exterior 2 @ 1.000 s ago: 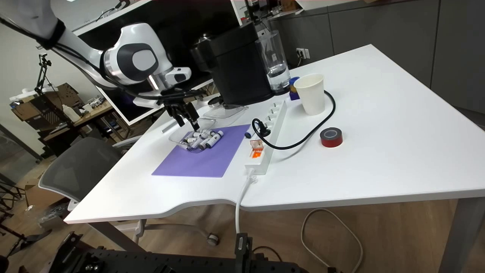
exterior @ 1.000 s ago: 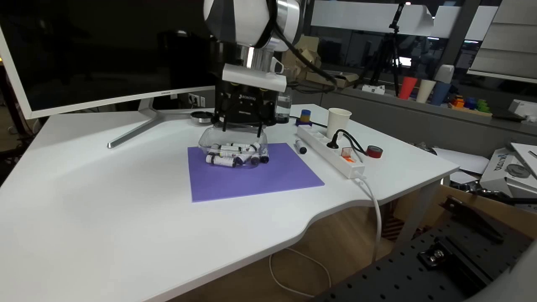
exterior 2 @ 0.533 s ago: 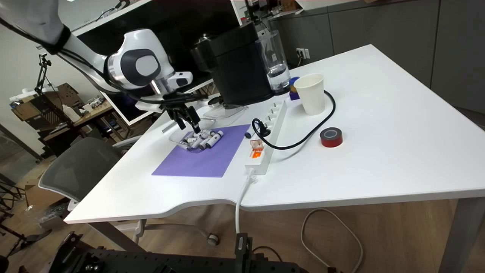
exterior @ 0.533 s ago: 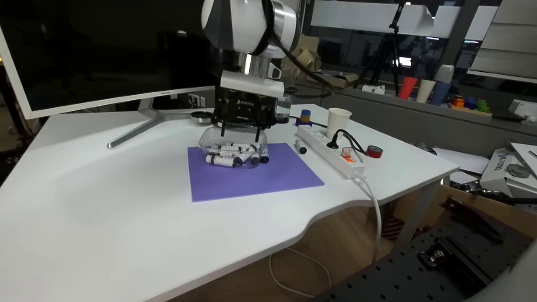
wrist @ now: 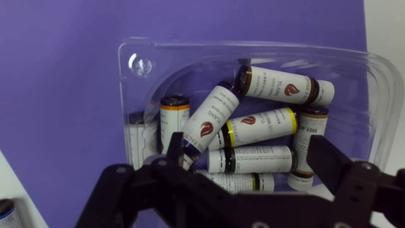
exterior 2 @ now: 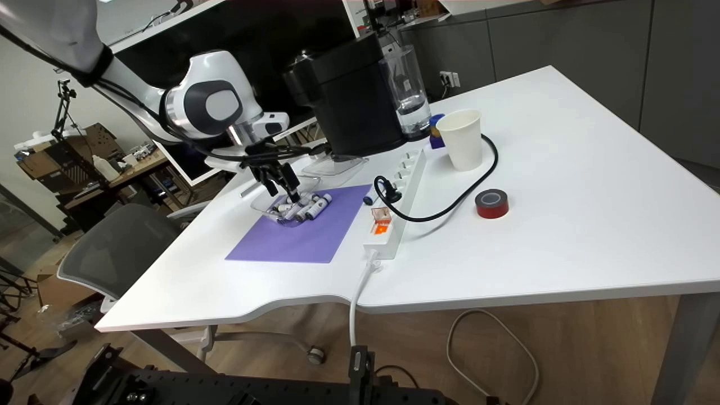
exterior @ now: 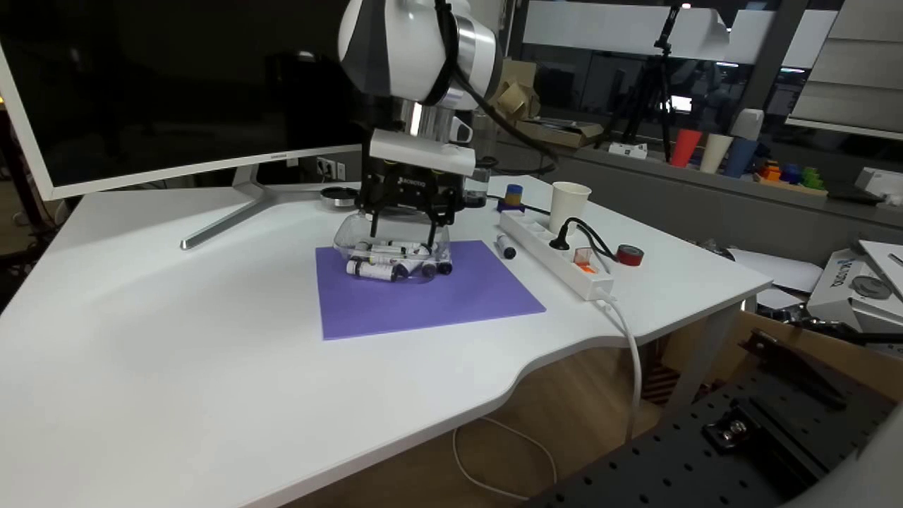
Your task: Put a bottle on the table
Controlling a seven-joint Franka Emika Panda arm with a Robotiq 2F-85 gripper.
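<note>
Several small bottles with white labels, such as one with yellow bands (wrist: 262,127), lie in a clear plastic container (wrist: 253,45) on the purple mat (exterior: 430,310). The bottles also show in both exterior views (exterior: 374,270) (exterior 2: 319,207). One loose bottle (exterior: 505,247) lies on the white table (exterior: 176,353) beside the mat; it shows in the wrist view's corner (wrist: 11,218). My gripper (wrist: 246,141) is over the container with its jaws wide apart and nothing held. In the exterior views the fingertips (exterior: 432,240) (exterior 2: 295,198) are down at the bottles; contact cannot be told.
A white power strip (exterior: 557,257) with a black plug stands right of the mat. Near it are a paper cup (exterior 2: 462,140) and a red tape roll (exterior 2: 491,205). A black machine (exterior 2: 349,95), a clear lid (exterior 2: 334,165) and a large monitor (exterior: 176,85) stand behind.
My gripper has moved down, lowering its fingers toward the bottles in the container. It stays wide open. The bottles and container have not visibly moved.
</note>
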